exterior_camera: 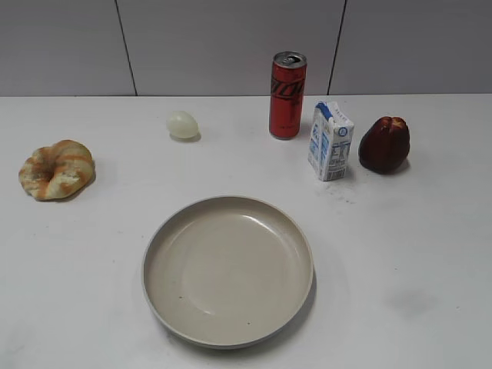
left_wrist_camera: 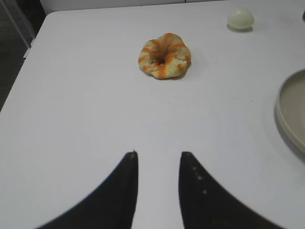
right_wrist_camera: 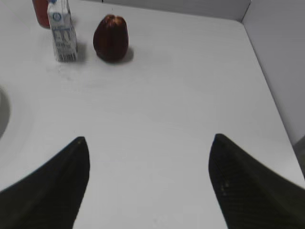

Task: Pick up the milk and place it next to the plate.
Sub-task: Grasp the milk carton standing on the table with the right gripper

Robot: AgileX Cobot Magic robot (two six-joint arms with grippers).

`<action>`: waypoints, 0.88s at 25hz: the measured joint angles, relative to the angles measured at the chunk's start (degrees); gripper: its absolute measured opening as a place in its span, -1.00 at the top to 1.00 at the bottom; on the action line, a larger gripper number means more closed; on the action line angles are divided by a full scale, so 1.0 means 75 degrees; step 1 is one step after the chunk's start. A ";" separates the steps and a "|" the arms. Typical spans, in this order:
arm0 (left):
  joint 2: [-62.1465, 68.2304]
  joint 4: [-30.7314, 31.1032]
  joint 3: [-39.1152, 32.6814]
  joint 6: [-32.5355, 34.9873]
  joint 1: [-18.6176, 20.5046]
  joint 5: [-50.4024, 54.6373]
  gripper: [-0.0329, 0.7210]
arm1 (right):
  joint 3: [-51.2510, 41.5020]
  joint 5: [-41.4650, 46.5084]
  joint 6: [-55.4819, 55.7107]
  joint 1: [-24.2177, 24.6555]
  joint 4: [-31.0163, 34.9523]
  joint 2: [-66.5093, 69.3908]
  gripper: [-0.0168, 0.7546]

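The milk (exterior_camera: 330, 141) is a small white-and-blue carton standing upright at the back right, between the red can and a dark red fruit. It also shows at the top left of the right wrist view (right_wrist_camera: 62, 36). The plate (exterior_camera: 165, 238) is a large beige dish at the front centre; its rim shows at the right edge of the left wrist view (left_wrist_camera: 286, 112). My right gripper (right_wrist_camera: 150, 139) is wide open and empty, well short of the milk. My left gripper (left_wrist_camera: 158, 153) is open and empty over bare table. Neither gripper shows in the exterior view.
A tall red can (exterior_camera: 287, 95) stands just left of the milk and a dark red fruit (exterior_camera: 384, 144) just right of it. A glazed bread ring (exterior_camera: 56, 169) lies at the left and a pale egg (exterior_camera: 183, 124) at the back. The table's right edge (right_wrist_camera: 281, 129) is near.
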State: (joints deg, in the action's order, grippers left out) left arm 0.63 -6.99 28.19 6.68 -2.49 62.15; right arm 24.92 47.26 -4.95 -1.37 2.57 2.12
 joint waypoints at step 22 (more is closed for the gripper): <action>0.0000 0.0000 0.0000 0.0000 0.0000 0.0000 0.30 | 0.5289 -0.1991 -0.1007 -0.0622 0.1269 1.0586 -0.65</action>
State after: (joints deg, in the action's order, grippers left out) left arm 0.63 -6.99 28.19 6.68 -2.49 62.15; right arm 64.59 32.33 -12.51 -6.04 12.09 81.51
